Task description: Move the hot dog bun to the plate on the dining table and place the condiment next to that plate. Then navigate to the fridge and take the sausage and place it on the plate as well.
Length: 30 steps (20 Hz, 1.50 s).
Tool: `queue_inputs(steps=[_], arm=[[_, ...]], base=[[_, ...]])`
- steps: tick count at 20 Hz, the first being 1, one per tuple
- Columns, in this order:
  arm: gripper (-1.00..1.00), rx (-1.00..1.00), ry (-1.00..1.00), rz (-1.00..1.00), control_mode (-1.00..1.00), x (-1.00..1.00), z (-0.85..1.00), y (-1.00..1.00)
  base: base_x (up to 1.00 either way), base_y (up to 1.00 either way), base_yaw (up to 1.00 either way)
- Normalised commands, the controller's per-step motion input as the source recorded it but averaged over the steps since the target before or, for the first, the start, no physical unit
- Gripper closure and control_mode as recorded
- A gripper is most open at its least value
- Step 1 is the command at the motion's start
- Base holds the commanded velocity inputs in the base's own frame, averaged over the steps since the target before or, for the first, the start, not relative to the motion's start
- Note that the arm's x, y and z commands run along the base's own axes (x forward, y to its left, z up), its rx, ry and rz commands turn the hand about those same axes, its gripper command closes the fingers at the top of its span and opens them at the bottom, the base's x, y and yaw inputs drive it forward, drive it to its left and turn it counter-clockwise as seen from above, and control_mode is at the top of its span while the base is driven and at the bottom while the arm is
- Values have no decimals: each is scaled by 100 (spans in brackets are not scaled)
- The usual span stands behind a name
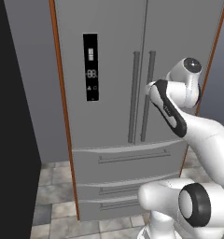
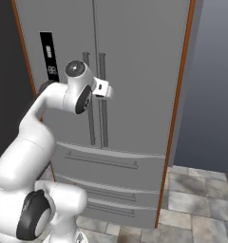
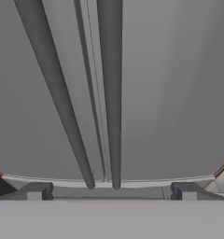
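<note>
The fridge (image 1: 132, 107) stands closed before the robot, with the wide open gripper (image 3: 111, 191) empty at its two vertical handles (image 3: 111, 93), toward 12 o'clock. The door is probably heavy and stiff, the steel bar smooth, so I would grasp the right handle (image 3: 110, 70) at middle height.

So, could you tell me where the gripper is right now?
The gripper is open, close in front of the fridge, at the two vertical door handles above the drawers.
</note>
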Motion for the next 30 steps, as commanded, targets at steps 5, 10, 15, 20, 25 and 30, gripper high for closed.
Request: queue_inputs(steps=[5, 10, 15, 20, 25, 30], arm=[[-100, -1, 0, 0, -100, 45, -16, 0], [-100, -1, 0, 0, -100, 46, -18, 0], [-100, 0, 0, 0, -100, 47, -20, 0], [-100, 0, 0, 0, -100, 48, -23, 0], [-100, 0, 0, 0, -100, 42, -18, 0], [-100, 0, 0, 0, -100, 41, -17, 0]], base=[[0, 0, 0], [0, 0, 0], [0, 0, 0], [0, 0, 0], [0, 0, 0], [0, 0, 0]])
